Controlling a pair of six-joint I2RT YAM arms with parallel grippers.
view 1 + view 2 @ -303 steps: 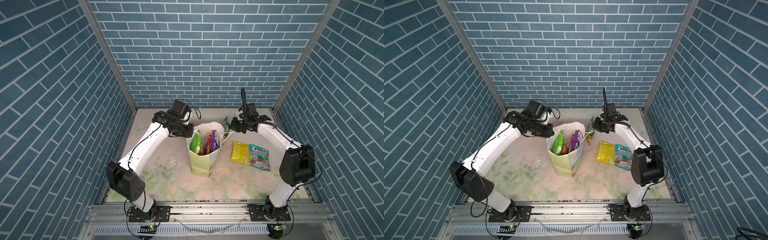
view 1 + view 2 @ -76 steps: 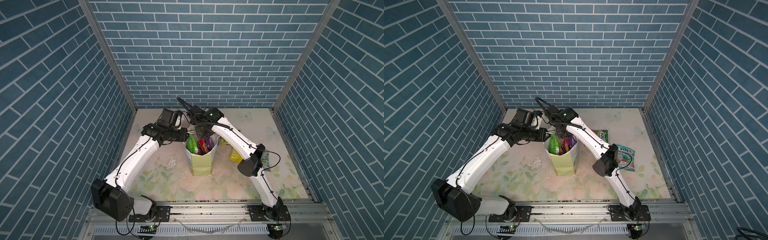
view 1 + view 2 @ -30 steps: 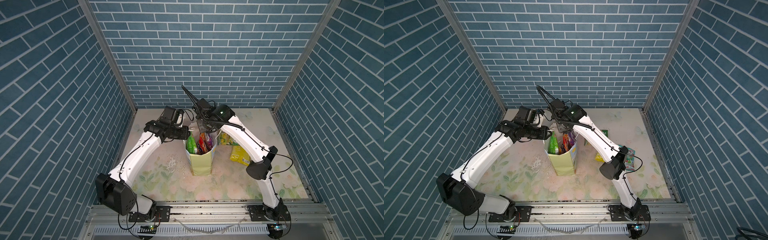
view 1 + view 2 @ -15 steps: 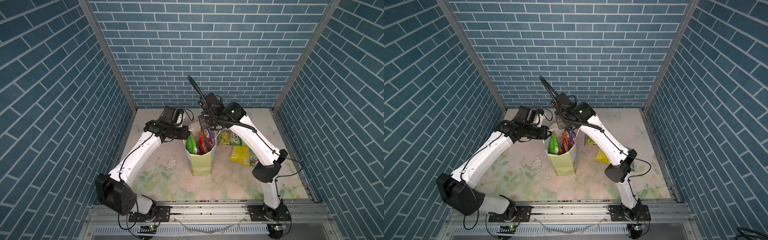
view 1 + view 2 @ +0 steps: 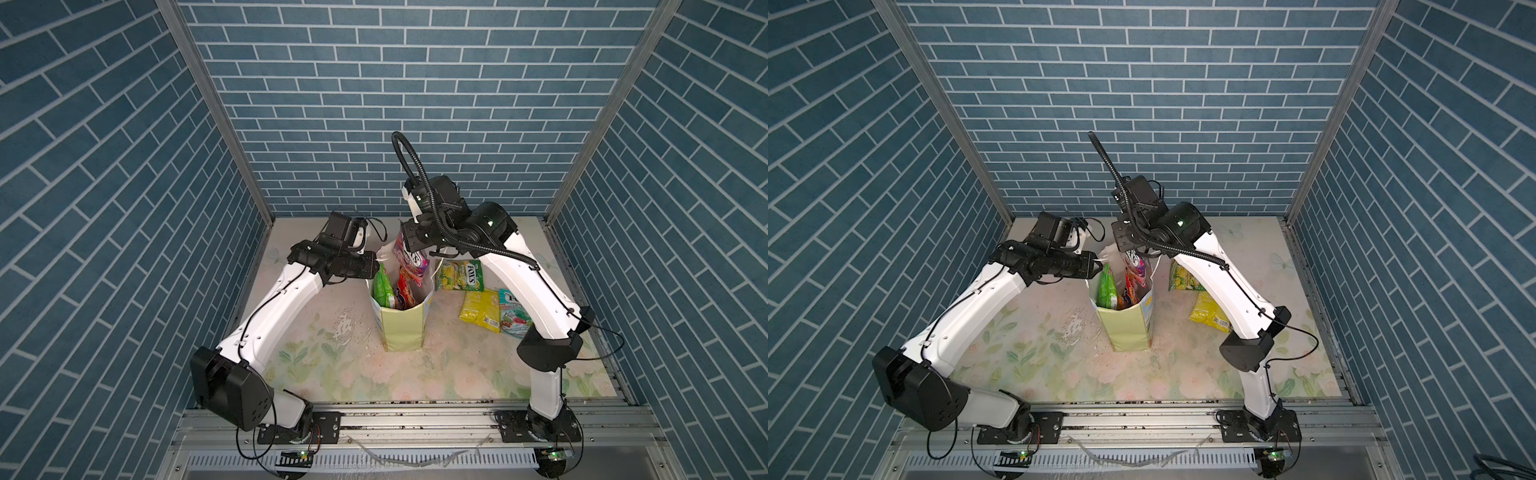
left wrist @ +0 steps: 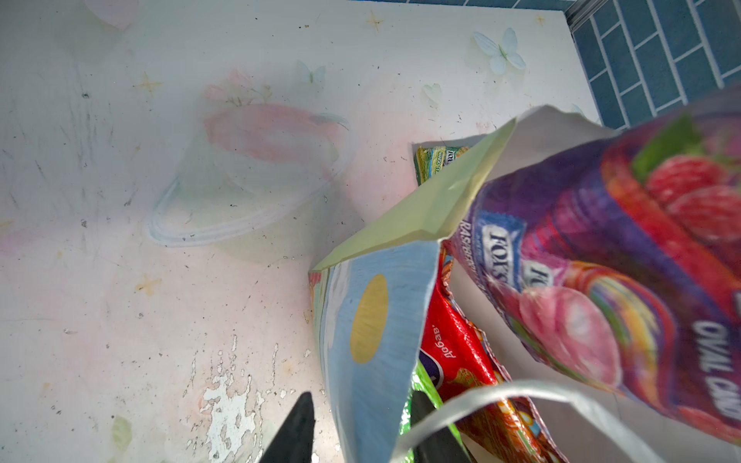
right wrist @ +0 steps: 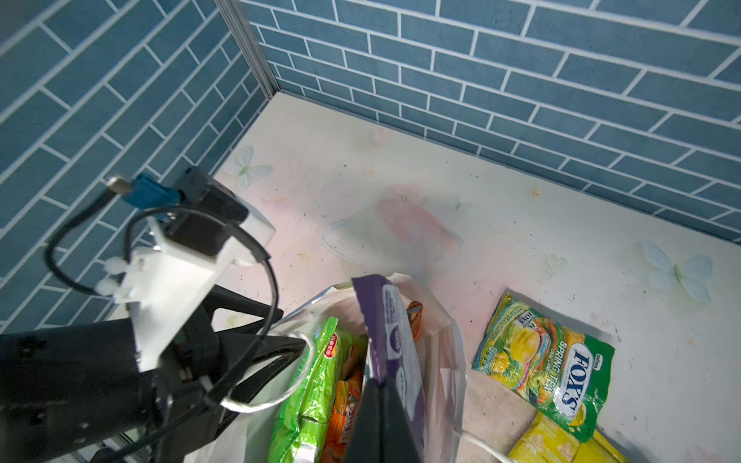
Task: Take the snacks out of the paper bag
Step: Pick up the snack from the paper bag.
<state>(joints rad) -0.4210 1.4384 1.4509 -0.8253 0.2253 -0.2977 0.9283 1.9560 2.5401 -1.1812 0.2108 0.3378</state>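
Covering the cell floor: floral mat (image 5: 332, 374). Bag (image 5: 403, 332) stands on it at frame centre in both top views. It's upright, long axis vertical, mouth up, pale green wall toward the camera. White cord handle (image 6: 501, 391) loops over the rim.

Inside the bag: green packet (image 5: 383, 286) on end against the left wall, red packet (image 5: 402, 286) on end just right of it. Both have their long axes roughly vertical, tops at or just under the rim.

Purple packet (image 5: 410, 254) hangs over the mouth, just above frame centre, long axis near vertical. "FOX'S" print is readable in the left wrist view. Its lower end sits at mouth level; can't tell whether it clears the rim.

Flat on the mat, right of the bag:
- green Fox's packet (image 5: 459, 276), nearest the bag, long axis roughly left-right
- yellow packet (image 5: 478, 309), just below it in frame
- teal-white packet (image 5: 509, 318), touching the yellow one's right side, partly under the right arm

Right gripper (image 7: 379, 387) points down, jaws pressed together on the purple packet's top edge.

Left gripper (image 6: 361, 433) has its jaws apart, astride the bag's left wall, one finger outside and one inside. The outer finger shows a gap to the wall.
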